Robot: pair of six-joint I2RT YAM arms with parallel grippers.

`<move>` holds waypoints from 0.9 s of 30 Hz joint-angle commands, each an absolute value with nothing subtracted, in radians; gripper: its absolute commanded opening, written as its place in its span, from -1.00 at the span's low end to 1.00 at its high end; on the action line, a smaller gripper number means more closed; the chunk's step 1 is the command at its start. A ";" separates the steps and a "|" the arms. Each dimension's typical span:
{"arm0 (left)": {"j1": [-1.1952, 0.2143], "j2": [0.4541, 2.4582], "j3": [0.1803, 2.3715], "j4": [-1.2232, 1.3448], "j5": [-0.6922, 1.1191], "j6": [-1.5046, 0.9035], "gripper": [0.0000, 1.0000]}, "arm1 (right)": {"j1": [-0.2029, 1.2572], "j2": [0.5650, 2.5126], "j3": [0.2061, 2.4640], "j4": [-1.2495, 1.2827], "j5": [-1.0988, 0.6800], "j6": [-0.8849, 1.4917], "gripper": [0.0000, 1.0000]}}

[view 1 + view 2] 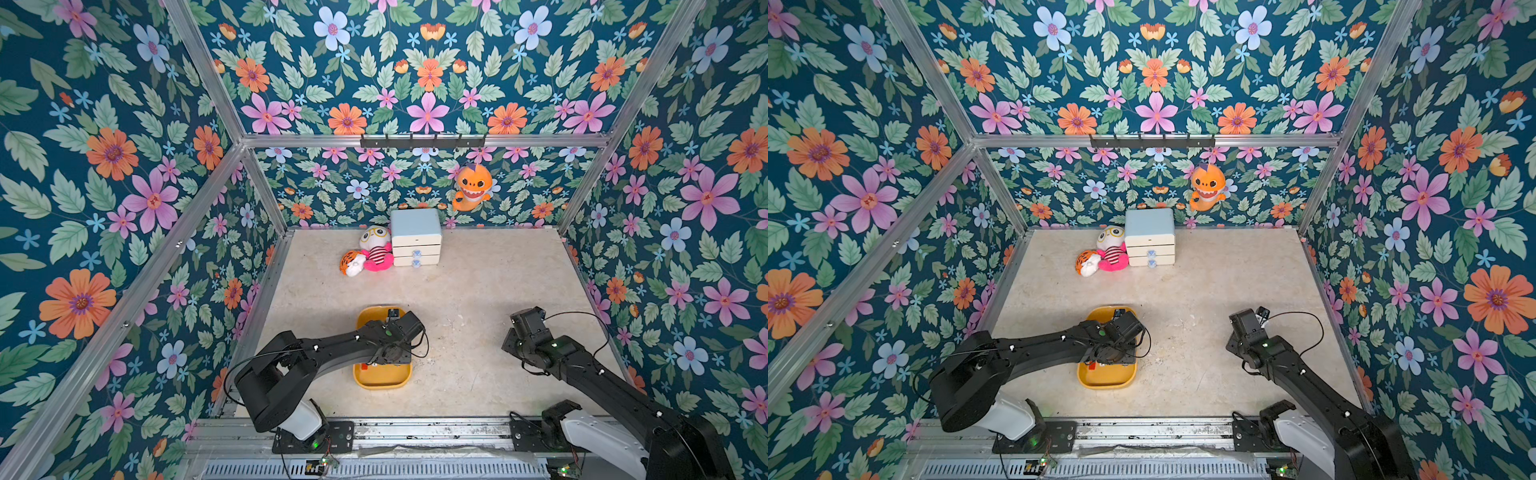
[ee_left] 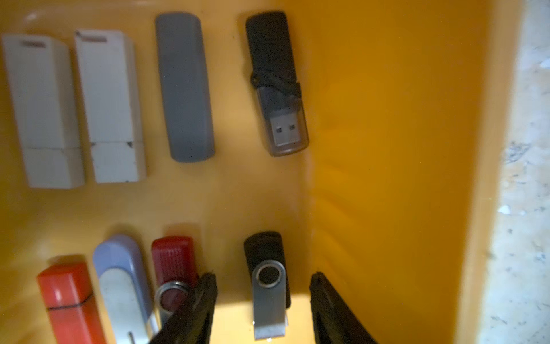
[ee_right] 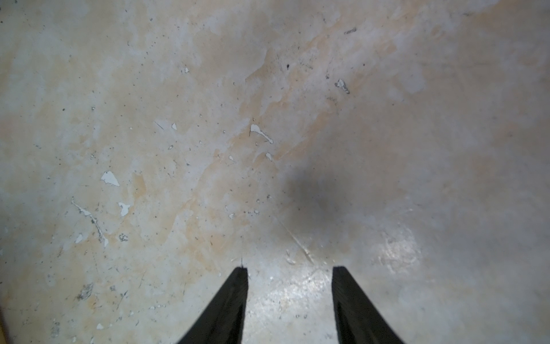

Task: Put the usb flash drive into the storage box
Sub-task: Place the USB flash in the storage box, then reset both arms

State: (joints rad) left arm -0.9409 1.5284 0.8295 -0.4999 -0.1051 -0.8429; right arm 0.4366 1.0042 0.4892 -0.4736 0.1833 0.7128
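Left gripper spread, pinching nothing, low inside yellow storage box. Black swivel usb flash drive lies flat on box floor, between fingertips, touching neither. Red swivel drive just beside, partly behind one finger. Right gripper spread, holding nothing, over counter, well apart from box.

Both top views look steeply down from high over the near edge of the bench, side by side, sharing almost everything, the storage box included. The left wrist camera sits close above the storage box, facing its floor. The right wrist camera looks closely down at bare bench, well apart from the storage box.
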 commanded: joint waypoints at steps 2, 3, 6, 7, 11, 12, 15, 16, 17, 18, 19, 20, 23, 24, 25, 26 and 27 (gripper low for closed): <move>-0.954 1.489 0.883 -0.556 -0.136 -0.840 0.22 | 0.436 1.003 0.497 -0.469 0.187 0.703 0.03; -0.956 1.469 0.901 -0.576 -0.150 -0.834 0.24 | 0.437 1.003 0.498 -0.469 0.186 0.702 0.03; -0.957 1.393 0.939 -0.614 -0.207 -0.808 0.45 | 0.436 1.000 0.498 -0.465 0.184 0.700 0.03; -0.957 1.364 0.948 -0.619 -0.235 -0.794 0.56 | 0.436 1.002 0.501 -0.470 0.182 0.696 0.03; -0.932 1.266 0.981 -0.670 -0.370 -0.748 0.97 | 0.436 0.997 0.516 -0.453 0.169 0.666 0.03; -0.911 1.238 0.983 -0.675 -0.401 -0.736 0.99 | 0.436 0.994 0.530 -0.453 0.180 0.657 0.03; -0.822 1.142 0.933 -0.617 -0.497 -0.677 0.87 | 0.437 0.968 0.571 -0.424 0.224 0.598 0.06; -0.776 1.111 0.904 -0.585 -0.527 -0.660 0.84 | 0.437 0.954 0.581 -0.401 0.246 0.572 0.09; -0.728 1.082 0.878 -0.547 -0.538 -0.640 0.85 | 0.436 0.941 0.587 -0.374 0.264 0.548 0.12; -0.678 1.054 0.845 -0.489 -0.550 -0.604 0.91 | 0.436 0.925 0.589 -0.338 0.287 0.515 0.16; -0.635 1.028 0.808 -0.421 -0.576 -0.562 0.98 | 0.436 0.911 0.585 -0.292 0.314 0.480 0.21; -0.603 1.009 0.775 -0.363 -0.609 -0.531 0.98 | 0.437 0.901 0.580 -0.251 0.342 0.449 0.28; -0.516 0.972 0.678 -0.186 -0.686 -0.437 0.99 | 0.436 0.864 0.532 -0.108 0.453 0.329 0.43; -0.496 0.967 0.641 -0.117 -0.721 -0.408 0.99 | 0.436 0.848 0.503 -0.053 0.503 0.293 0.49; -0.487 0.961 0.592 -0.017 -0.754 -0.353 0.98 | 0.437 0.827 0.463 0.012 0.557 0.258 0.55; -0.486 0.959 0.537 0.093 -0.778 -0.288 0.98 | 0.436 0.812 0.426 0.078 0.593 0.232 0.60; -0.483 0.961 0.468 0.250 -0.789 -0.196 0.98 | 0.437 0.793 0.381 0.149 0.641 0.198 0.62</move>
